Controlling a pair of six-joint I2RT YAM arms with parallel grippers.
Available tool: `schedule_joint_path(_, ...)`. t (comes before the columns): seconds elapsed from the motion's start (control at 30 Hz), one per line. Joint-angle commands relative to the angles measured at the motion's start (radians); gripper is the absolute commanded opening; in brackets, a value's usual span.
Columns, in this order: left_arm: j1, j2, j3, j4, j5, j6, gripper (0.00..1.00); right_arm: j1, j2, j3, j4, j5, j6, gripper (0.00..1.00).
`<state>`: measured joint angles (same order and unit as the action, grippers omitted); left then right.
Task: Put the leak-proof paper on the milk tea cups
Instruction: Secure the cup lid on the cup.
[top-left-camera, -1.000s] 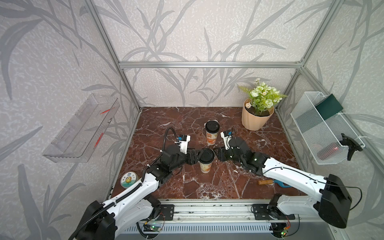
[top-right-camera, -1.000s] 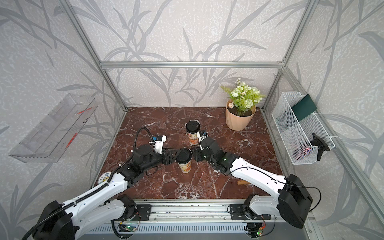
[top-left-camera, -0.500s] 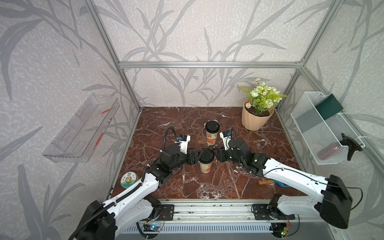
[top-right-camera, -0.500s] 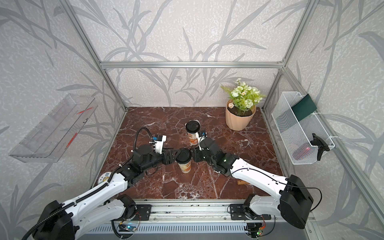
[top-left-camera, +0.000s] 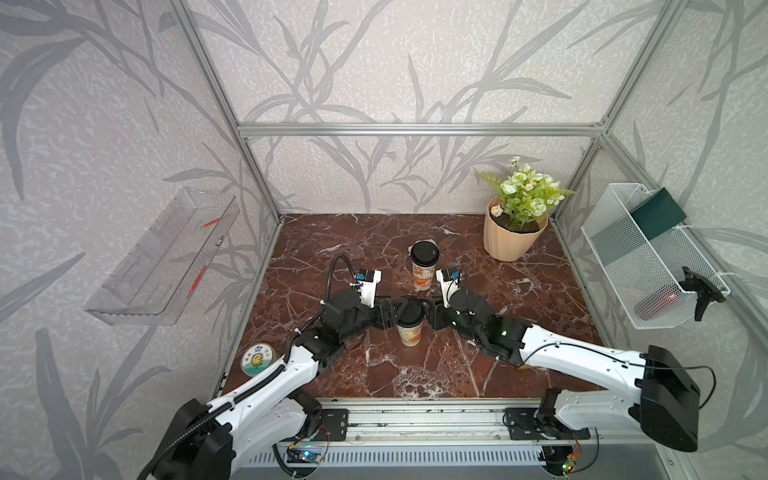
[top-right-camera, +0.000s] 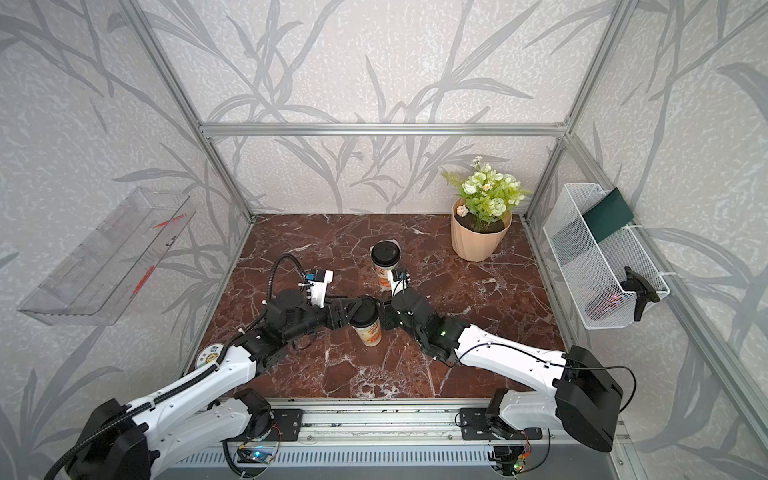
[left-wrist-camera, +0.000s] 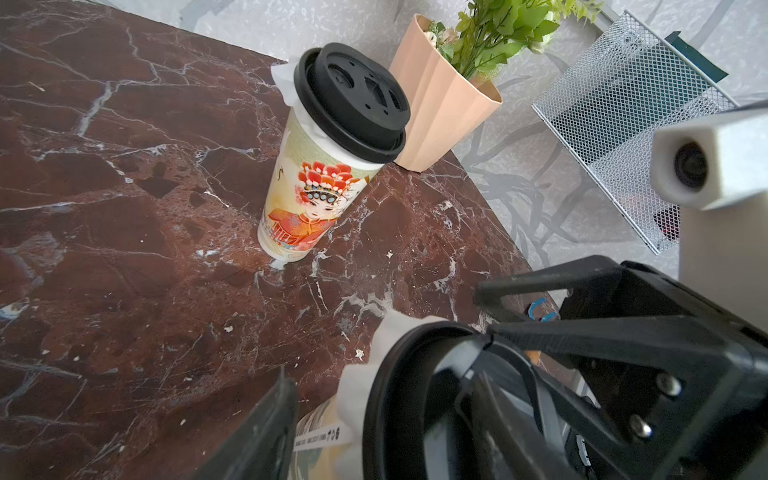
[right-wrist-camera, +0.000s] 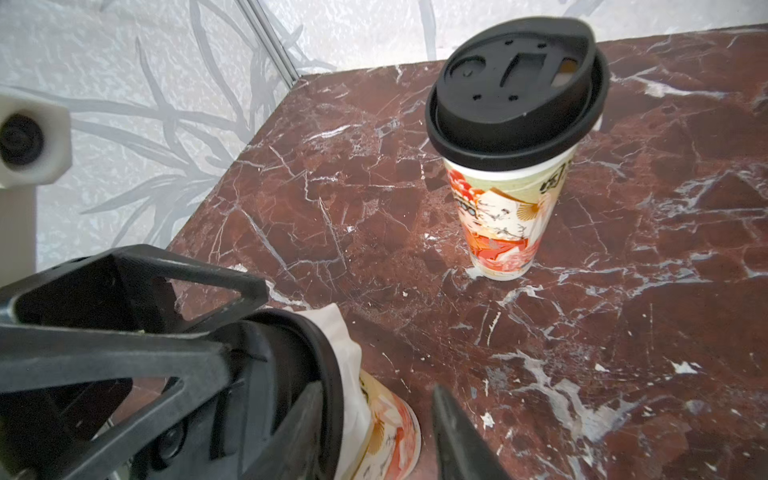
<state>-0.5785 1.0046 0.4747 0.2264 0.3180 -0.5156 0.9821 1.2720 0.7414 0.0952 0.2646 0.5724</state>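
Two milk tea cups stand on the marble, each under a black lid. The rear cup (top-left-camera: 424, 268) stands free, with white leak-proof paper (left-wrist-camera: 284, 81) poking out under its lid (right-wrist-camera: 515, 87). On the near cup (top-left-camera: 409, 332), paper (right-wrist-camera: 347, 336) also sticks out under the lid (top-left-camera: 409, 309). My left gripper (top-left-camera: 390, 311) and right gripper (top-left-camera: 428, 311) meet this lid from opposite sides. Each is open: one finger (left-wrist-camera: 498, 415) (right-wrist-camera: 299, 432) lies over the lid, while the other finger (left-wrist-camera: 266, 432) (right-wrist-camera: 457, 436) stands beside the cup wall.
A peach plant pot (top-left-camera: 513, 239) stands at the back right. A white wire basket (top-left-camera: 648, 266) hangs on the right wall and a clear shelf (top-left-camera: 162, 257) on the left. A round tin (top-left-camera: 258, 358) sits at the front left table edge.
My right gripper has edged slightly closer onto the near cup's lid. The left arm and the rear cup have stayed put, but the near cup has been nudged slightly left.
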Motion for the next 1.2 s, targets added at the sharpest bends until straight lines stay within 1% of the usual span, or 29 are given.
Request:
schedule_joint_path(0.0, -0.002, 0.054, -0.072, -0.174, 0.01, 0.016, 0.66, 0.085, 0.072, -0.123, -0.169, -0.008, 0.033, 0.44)
schedule_joint_path(0.1, -0.007, 0.071, -0.116, -0.105, 0.018, -0.02, 0.65, 0.114, 0.079, -0.186, -0.144, 0.019, 0.059, 0.43)
schedule_joint_path(0.13, -0.011, 0.081, -0.123, -0.095, 0.02, -0.023, 0.65, 0.12, 0.082, -0.207, -0.13, 0.021, 0.093, 0.44)
schedule_joint_path(0.17, -0.015, 0.091, -0.125, -0.096, 0.016, -0.026, 0.64, 0.13, 0.086, -0.218, -0.121, 0.03, 0.098, 0.43)
schedule_joint_path(0.23, -0.022, 0.107, -0.128, -0.094, 0.012, -0.03, 0.63, 0.149, 0.096, -0.229, -0.121, 0.056, 0.111, 0.43)
schedule_joint_path(0.4, -0.024, 0.099, -0.15, -0.091, -0.002, -0.034, 0.63, 0.174, 0.137, -0.234, -0.104, 0.057, 0.119, 0.43)
schedule_joint_path(0.47, -0.025, 0.089, -0.162, -0.098, -0.005, -0.034, 0.63, 0.175, 0.125, -0.227, -0.117, 0.063, 0.117, 0.43)
schedule_joint_path(0.53, -0.025, 0.076, -0.168, -0.11, -0.011, -0.031, 0.62, 0.171, 0.057, -0.202, -0.123, 0.109, 0.073, 0.43)
schedule_joint_path(0.57, -0.025, 0.071, -0.166, -0.116, -0.013, -0.029, 0.62, 0.16, 0.022, -0.174, -0.141, 0.115, 0.02, 0.44)
schedule_joint_path(0.7, -0.025, 0.063, -0.153, -0.141, -0.027, -0.018, 0.62, 0.05, -0.105, -0.038, -0.16, 0.04, -0.08, 0.45)
schedule_joint_path(0.77, -0.023, 0.063, -0.15, -0.145, -0.028, -0.015, 0.62, 0.046, -0.127, 0.023, -0.162, 0.042, -0.12, 0.46)
schedule_joint_path(0.83, -0.024, 0.064, -0.148, -0.147, -0.03, -0.012, 0.62, 0.047, -0.126, 0.071, -0.156, 0.033, -0.146, 0.46)
schedule_joint_path(0.9, -0.024, 0.063, -0.147, -0.148, -0.031, -0.013, 0.62, 0.047, -0.11, 0.083, -0.123, 0.012, -0.15, 0.47)
schedule_joint_path(1.07, -0.024, 0.067, -0.138, -0.145, -0.021, -0.01, 0.62, 0.047, -0.008, 0.115, -0.086, -0.026, -0.142, 0.47)
schedule_joint_path(1.17, -0.023, 0.056, -0.129, -0.158, -0.012, -0.011, 0.62, 0.046, 0.035, 0.117, -0.076, -0.021, -0.127, 0.47)
